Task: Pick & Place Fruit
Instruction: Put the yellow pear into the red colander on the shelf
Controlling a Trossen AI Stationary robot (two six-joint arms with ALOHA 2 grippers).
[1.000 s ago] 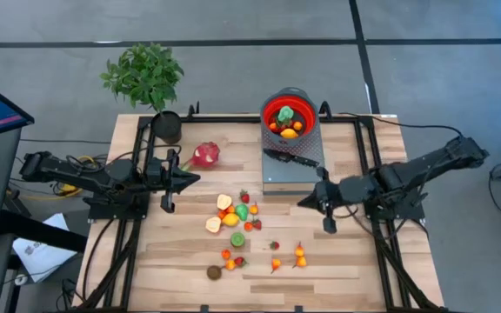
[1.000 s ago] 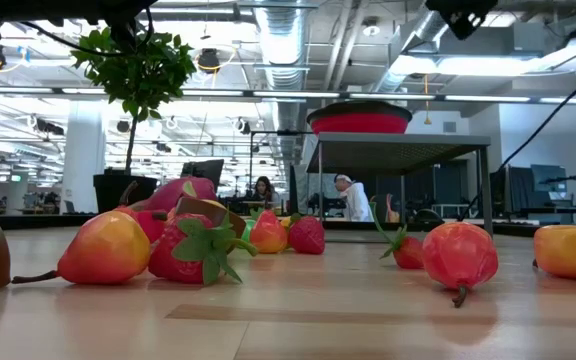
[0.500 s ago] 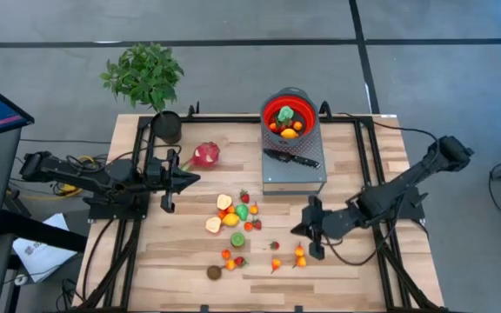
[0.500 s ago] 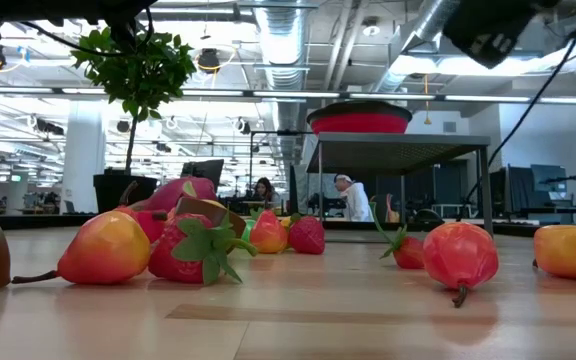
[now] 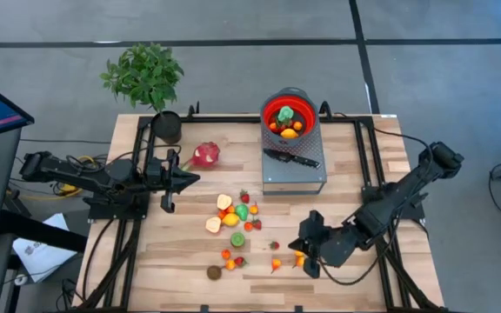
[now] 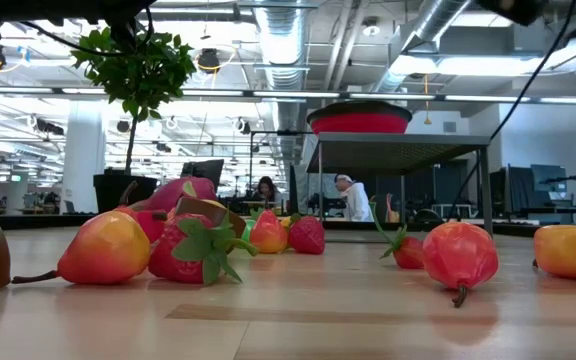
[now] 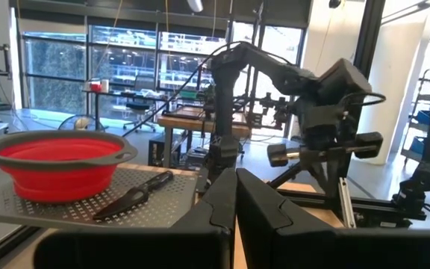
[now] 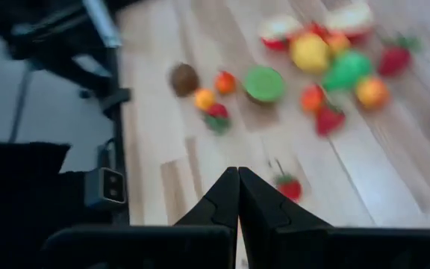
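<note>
Many small toy fruit lie loose on the wooden table, most in a cluster [image 5: 236,214] at its middle, with a brown one [image 5: 214,272] near the front edge. A pink-red dragon fruit [image 5: 205,155] lies farther back on the left. My right gripper [image 5: 297,250] hovers shut over two small orange fruit [image 5: 300,256] near the front; its wrist view shows a strawberry [image 8: 290,187] just beyond the shut fingers [image 8: 237,190]. My left gripper [image 5: 190,179] waits shut at the left, near the dragon fruit.
A red bowl [image 5: 289,116] with several fruit in it stands on a grey perforated stand [image 5: 294,169] at the back, with a black-handled knife [image 5: 292,158] lying beside it. A potted plant [image 5: 150,83] stands at the far left corner. Black frame rails run along both table sides.
My right gripper has swung from beside the grey stand toward the table's near edge and a little left, sinking slightly and rolling about its own axis. It now stands over the orange fruit and has stayed shut. No fruit has moved.
</note>
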